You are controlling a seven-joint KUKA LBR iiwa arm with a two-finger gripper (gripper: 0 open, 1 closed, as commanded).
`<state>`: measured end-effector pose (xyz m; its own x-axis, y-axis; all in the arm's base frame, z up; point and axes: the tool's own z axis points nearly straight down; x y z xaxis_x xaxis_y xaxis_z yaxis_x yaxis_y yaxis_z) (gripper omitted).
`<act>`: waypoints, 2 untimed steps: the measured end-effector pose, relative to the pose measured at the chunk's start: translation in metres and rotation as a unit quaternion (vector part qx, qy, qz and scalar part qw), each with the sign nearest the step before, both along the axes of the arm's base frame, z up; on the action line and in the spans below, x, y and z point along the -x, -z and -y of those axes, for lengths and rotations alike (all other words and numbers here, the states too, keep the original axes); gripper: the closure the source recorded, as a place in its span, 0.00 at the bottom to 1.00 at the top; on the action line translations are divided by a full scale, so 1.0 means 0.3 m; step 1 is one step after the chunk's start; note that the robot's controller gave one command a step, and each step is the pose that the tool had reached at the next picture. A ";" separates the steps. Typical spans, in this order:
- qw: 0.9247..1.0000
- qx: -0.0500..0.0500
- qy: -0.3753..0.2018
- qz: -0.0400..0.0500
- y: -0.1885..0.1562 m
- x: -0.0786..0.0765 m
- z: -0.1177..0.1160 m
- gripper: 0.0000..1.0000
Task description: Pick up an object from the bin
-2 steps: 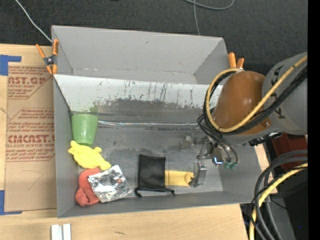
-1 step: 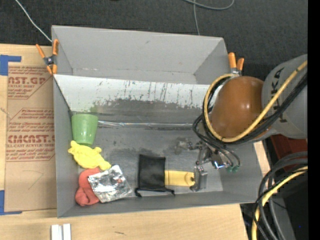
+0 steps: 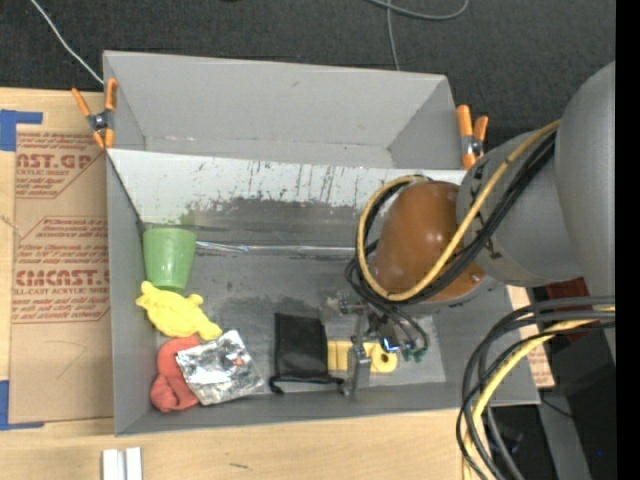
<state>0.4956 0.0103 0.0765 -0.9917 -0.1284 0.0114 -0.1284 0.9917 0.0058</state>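
Where the arm (image 3: pixel 560 218) reaches in from the right, we see its gripper (image 3: pixel 362 356) low in the bin (image 3: pixel 280 108), near the wall at the view's lower edge, just right of a black pouch (image 3: pixel 300 348) and right beside a small yellow piece (image 3: pixel 385 360), which lies on the floor toward the bin's right end. We cannot tell whether the gripper is released or clenched. Well apart at the left lie 4 things: a green cup (image 3: pixel 168 256), a yellow toy (image 3: pixel 175 311), a red lump (image 3: pixel 168 388) and a foil packet (image 3: pixel 215 366).
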 end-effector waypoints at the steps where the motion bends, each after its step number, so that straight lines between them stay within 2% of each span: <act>1: 1.000 0.002 0.030 0.008 -0.043 0.044 0.008 0.00; 2: 0.998 0.000 0.058 0.000 0.023 0.005 -0.162 1.00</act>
